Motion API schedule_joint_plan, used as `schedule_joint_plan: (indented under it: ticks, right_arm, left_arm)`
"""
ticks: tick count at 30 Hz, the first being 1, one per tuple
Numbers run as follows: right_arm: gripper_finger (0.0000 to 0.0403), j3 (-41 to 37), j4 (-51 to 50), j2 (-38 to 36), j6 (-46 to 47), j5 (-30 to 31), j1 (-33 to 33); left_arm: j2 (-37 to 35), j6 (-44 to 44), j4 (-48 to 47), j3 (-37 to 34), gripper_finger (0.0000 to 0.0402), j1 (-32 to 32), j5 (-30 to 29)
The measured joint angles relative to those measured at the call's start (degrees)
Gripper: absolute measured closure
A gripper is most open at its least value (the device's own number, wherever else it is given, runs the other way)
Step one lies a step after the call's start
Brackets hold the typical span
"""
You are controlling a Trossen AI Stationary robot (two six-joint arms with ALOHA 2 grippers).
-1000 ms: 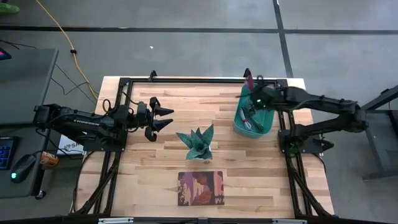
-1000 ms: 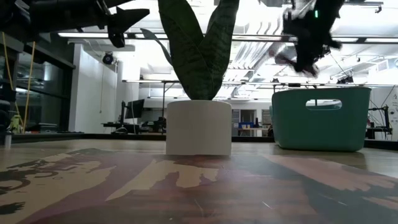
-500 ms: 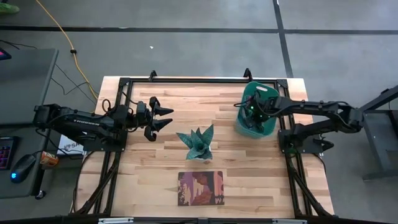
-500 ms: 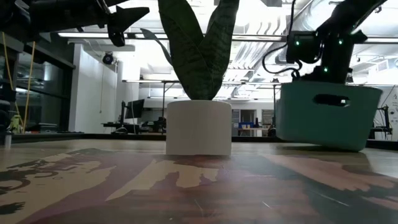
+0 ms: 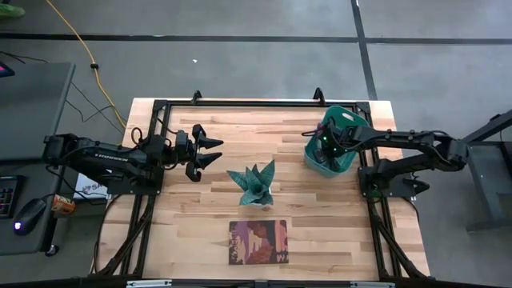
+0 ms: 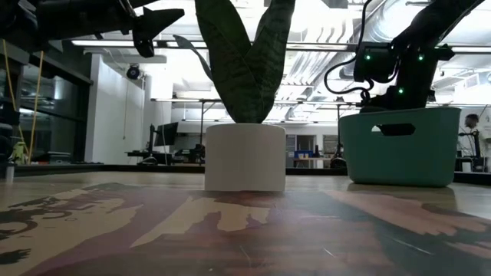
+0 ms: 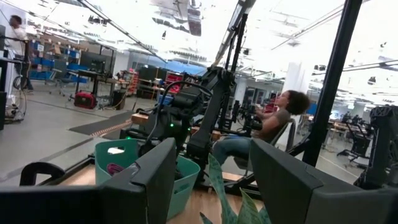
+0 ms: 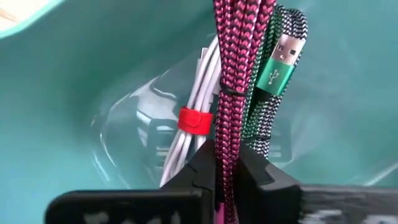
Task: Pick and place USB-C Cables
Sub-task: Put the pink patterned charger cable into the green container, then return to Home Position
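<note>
My right gripper point(image 5: 328, 144) reaches down into the teal basket point(image 5: 347, 165) at the table's far right and is shut on a dark red braided USB-C cable point(image 8: 233, 62). Beside that cable, inside the basket, are a white cable point(image 8: 200, 87) with a red tie point(image 8: 194, 119) and a green cable point(image 8: 281, 62) with a green plug. In the low view the basket wall point(image 6: 399, 157) hides the fingers. My left gripper point(image 5: 214, 152) hovers open above the table's left part and points toward the right, with nothing between its fingers point(image 7: 149, 180). My right gripper pinches the dark red cable bundle point(image 8: 225, 134) between its two fingers. The fingers point steeply down into the basket, and the bundle runs on along them, past their tips. Its far part lies beside the white and green cables. Whether it touches the basket floor, I cannot tell.
A teal leafy plant in a white pot point(image 5: 254, 186) stands mid-table. A reddish-brown book point(image 5: 258, 242) lies near the front edge. Black frame rails point(image 5: 152, 184) run along both sides. Bare wood lies between plant and basket. A seated person point(image 7: 273, 121) is beyond the table.
My right gripper has gone down from above the basket's far rim into the basket, tipping steeper, with the dark red cable still held. The basket tilted and shifted as the gripper entered, and now stands level again.
</note>
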Motion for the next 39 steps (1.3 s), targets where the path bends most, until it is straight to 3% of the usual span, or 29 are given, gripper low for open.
schedule_joint_plan:
  ticks: [18,25,32,39]
  right_arm:
    - [0.0324,0.0,0.0,0.0,1.76,-1.6,-0.02]
    - [0.0259,0.47,-0.42,0.0,0.23,-0.72,-0.02]
    - [0.0198,7.0,-6.25,-0.02,-3.52,-0.45,-0.02]
    - [0.0187,18.63,-15.75,-1.23,-8.01,4.85,0.65]
  left_arm:
    - [0.0,-0.56,0.0,0.0,0.0213,-0.01,0.0]
    - [0.0,-0.52,0.0,0.0,0.0213,0.0,0.0]
    - [0.0,-0.48,-0.02,0.02,0.0213,-0.02,0.0]
    - [0.0,-0.48,-0.02,0.01,0.0213,-0.02,0.0]
